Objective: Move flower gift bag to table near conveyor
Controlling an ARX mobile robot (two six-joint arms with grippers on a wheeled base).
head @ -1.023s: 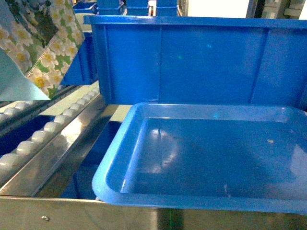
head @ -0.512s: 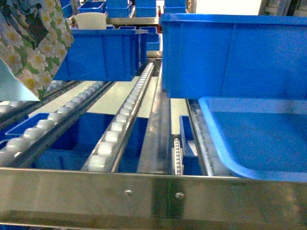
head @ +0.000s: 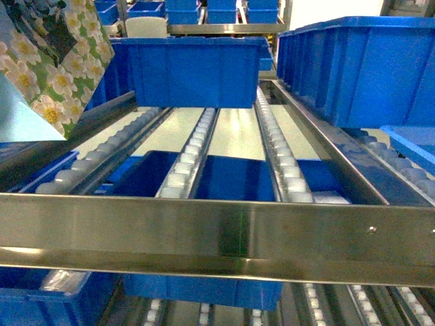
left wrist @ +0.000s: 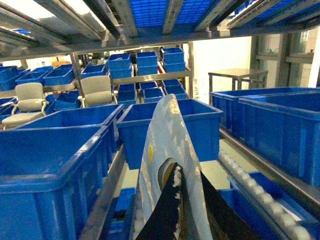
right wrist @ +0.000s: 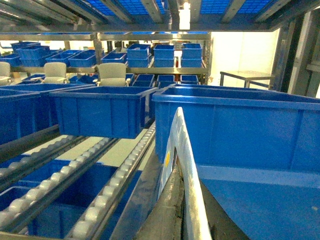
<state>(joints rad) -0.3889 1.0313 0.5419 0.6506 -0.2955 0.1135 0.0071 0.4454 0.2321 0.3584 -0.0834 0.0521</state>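
One flower gift bag [head: 51, 64], above conveyor [head: 194, 146]

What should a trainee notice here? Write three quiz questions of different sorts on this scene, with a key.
1. True or false: the flower gift bag rests on the table.
2. What sits across the conveyor tracks, far centre in the head view? A) blue bin B) cardboard box C) red crate
3. Fill in: the whitish rollers run between shiny ___ rails.

Key: 1 false, it hangs above the rollers at upper left; 2 A; 3 steel.
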